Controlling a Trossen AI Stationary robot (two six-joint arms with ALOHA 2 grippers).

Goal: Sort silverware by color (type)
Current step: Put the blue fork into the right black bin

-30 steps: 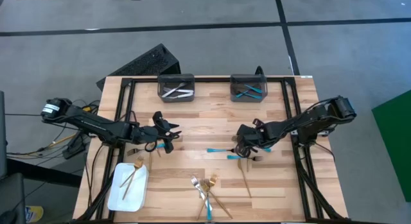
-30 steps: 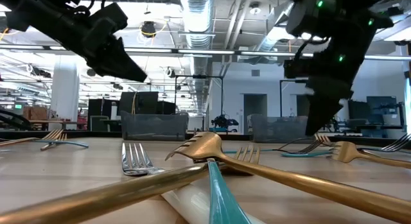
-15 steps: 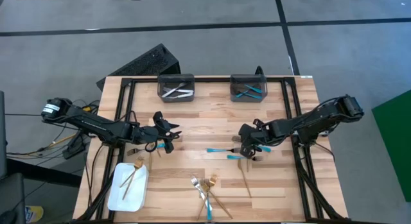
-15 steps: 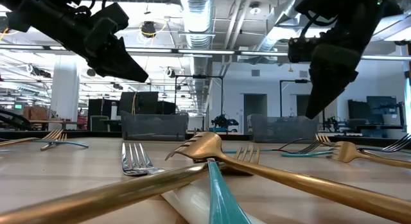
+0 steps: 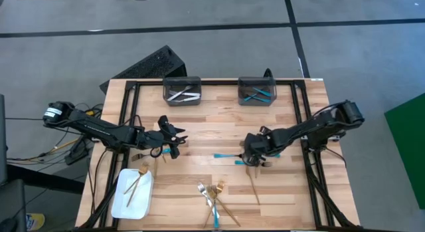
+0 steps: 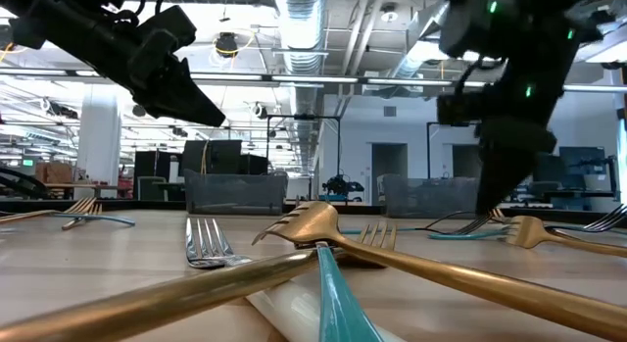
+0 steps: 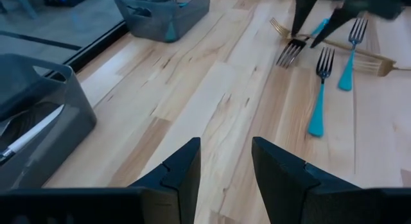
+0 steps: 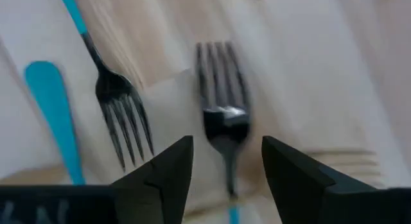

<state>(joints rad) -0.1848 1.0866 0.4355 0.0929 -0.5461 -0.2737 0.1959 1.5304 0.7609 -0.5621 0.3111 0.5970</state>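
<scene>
Right wrist view: the right gripper [image 8: 221, 163] hangs low over the wooden table [image 5: 219, 135] with its jaws parted and nothing between them, straddling the neck of a turquoise-handled fork [image 8: 221, 121]; a second turquoise-handled fork [image 8: 106, 86] lies just beside it. In the high view a gold fork [image 5: 254, 185] lies near these, more gold and silver forks [image 5: 212, 195] cluster by the near edge, and gold ones rest on the white tray [image 5: 131, 194]. The left gripper [image 5: 174, 140] hovers left of centre, fingers apart and empty. At the far edge, the left bin [image 5: 182, 90] holds silver pieces and the right bin [image 5: 257, 91] holds turquoise ones.
</scene>
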